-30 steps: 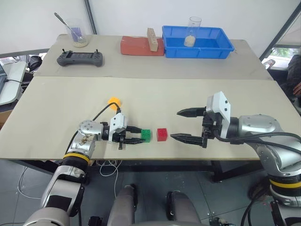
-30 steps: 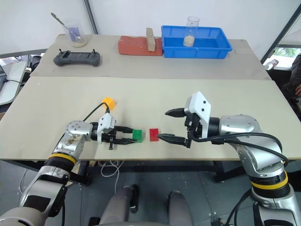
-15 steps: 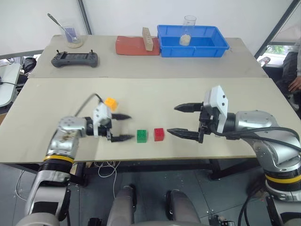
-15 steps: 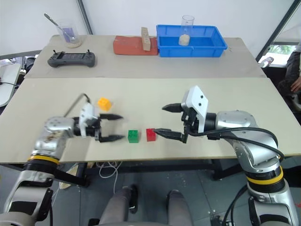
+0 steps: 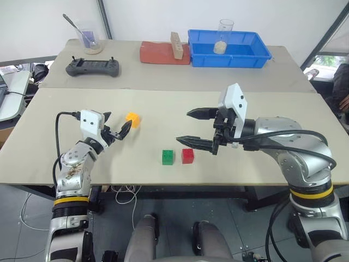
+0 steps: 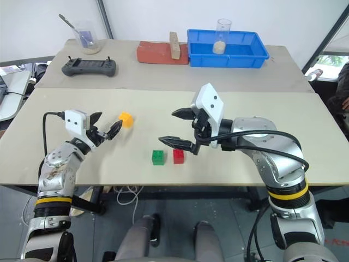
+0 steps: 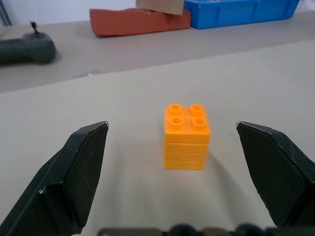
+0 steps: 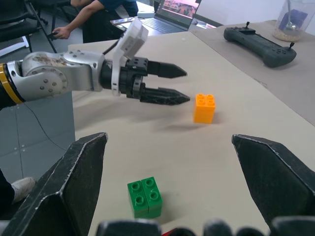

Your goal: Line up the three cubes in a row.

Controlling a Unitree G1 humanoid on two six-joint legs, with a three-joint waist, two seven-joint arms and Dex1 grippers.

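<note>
Reference landmark: the green cube (image 5: 168,157), standing on the beige surface (image 5: 262,109) near its front edge.

Red cube (image 5: 187,155): stands just to the right of the green cube with a narrow gap between them; the two are side by side, studs up, roughly level with each other.

Orange-yellow cube (image 7: 187,136): stands well apart from the green cube, behind it and to its left, upright, studs up. It is not in line with the other two.

Left claw (image 5: 116,127): held left of and behind the green cube, its jaws spread wide and empty. In the left wrist view the orange-yellow cube sits ahead of the fingers (image 7: 74,172), centred in the gap between them and touching neither.

Right claw (image 5: 183,126): hovers behind and slightly right of the green cube, above the red cube, pointing toward the robot's left. Its jaws stand wide apart and hold nothing. It touches no cube.

Far behind the green cube, on the rear surface: a blue tray (image 5: 256,54) with a clear cup (image 5: 224,36) inside, a red-brown slab (image 5: 158,53) bearing a tan wooden block (image 5: 175,45), a dark handheld controller (image 5: 93,67), and a glass beaker (image 5: 90,37) holding a spoon.

A person's arm (image 8: 98,12) is seen in the right wrist view, beyond the surface, beside a laptop (image 8: 172,12).
</note>
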